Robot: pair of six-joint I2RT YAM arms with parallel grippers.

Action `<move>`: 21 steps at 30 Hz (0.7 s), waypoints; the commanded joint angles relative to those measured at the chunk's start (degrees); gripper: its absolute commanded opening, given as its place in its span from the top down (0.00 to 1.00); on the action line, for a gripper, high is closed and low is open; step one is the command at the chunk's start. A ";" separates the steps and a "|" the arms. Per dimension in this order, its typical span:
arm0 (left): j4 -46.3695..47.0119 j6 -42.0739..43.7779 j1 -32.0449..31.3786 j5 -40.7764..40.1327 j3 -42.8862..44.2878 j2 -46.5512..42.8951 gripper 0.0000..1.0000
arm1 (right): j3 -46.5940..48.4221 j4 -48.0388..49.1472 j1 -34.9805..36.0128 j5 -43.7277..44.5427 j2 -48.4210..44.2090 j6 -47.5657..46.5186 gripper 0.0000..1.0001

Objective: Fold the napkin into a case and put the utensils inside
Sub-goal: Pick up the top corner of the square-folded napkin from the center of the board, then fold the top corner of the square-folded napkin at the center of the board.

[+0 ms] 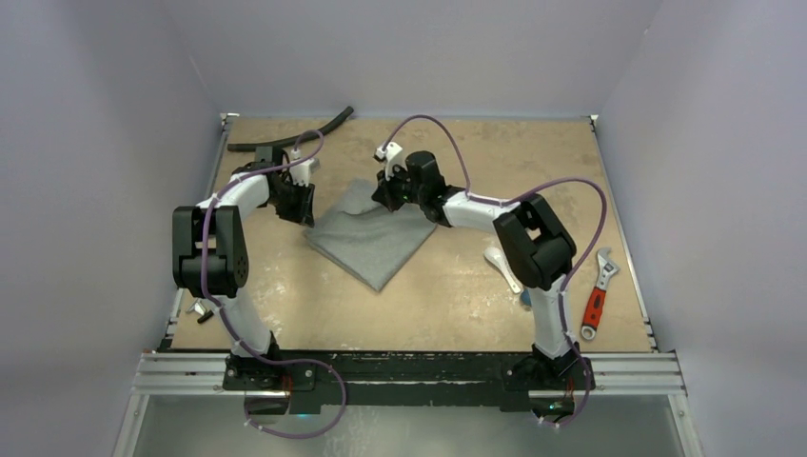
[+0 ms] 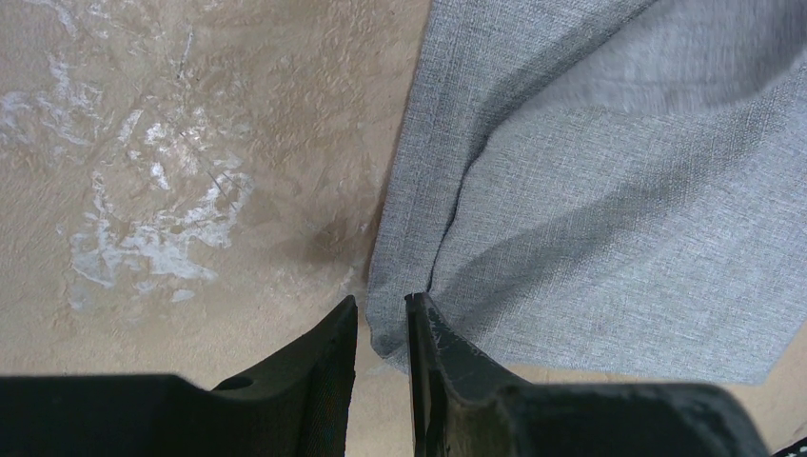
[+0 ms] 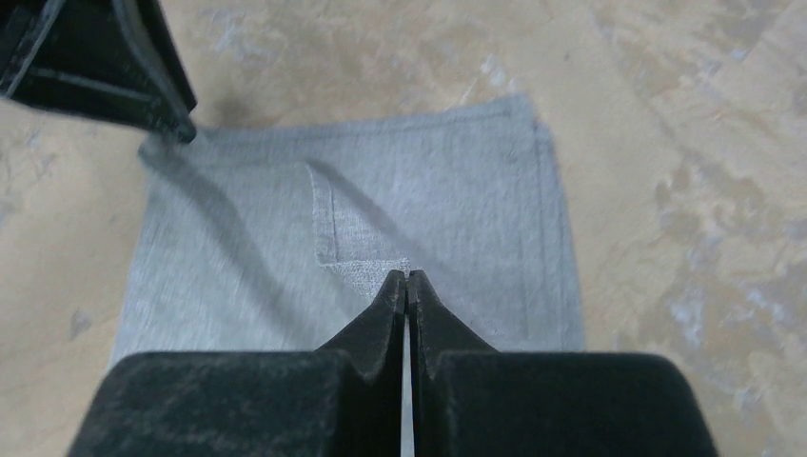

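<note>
The grey napkin [image 1: 373, 240] lies folded flat mid-table. My left gripper [image 1: 297, 203] stands at its left corner. In the left wrist view its jaws [image 2: 381, 305] are slightly apart, with the napkin [image 2: 590, 219] corner lying loose between the tips. My right gripper [image 1: 388, 193] is over the middle of the napkin. Its jaws [image 3: 406, 276] are shut on a lifted flap of the napkin [image 3: 457, 190]. The white spoon [image 1: 501, 267] lies right of the cloth, beside the right arm. Only the blue end [image 1: 524, 298] of the other utensil shows.
A red-handled wrench [image 1: 598, 295] lies near the right edge. A black curved hose [image 1: 295, 133] rests at the back left. A small object [image 1: 202, 309] sits by the left edge. The left gripper's finger [image 3: 114, 67] shows in the right wrist view.
</note>
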 commanded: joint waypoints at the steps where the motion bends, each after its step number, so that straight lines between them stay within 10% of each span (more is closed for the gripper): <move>1: 0.04 1.04 0.54 0.23 0.62 -2.58 0.75 | -4.96 3.04 0.51 0.43 -7.49 1.81 1.00; 21: -0.48 0.91 0.55 0.13 1.06 -3.27 0.75 | -18.00 3.97 4.32 -0.22 -18.02 6.90 1.00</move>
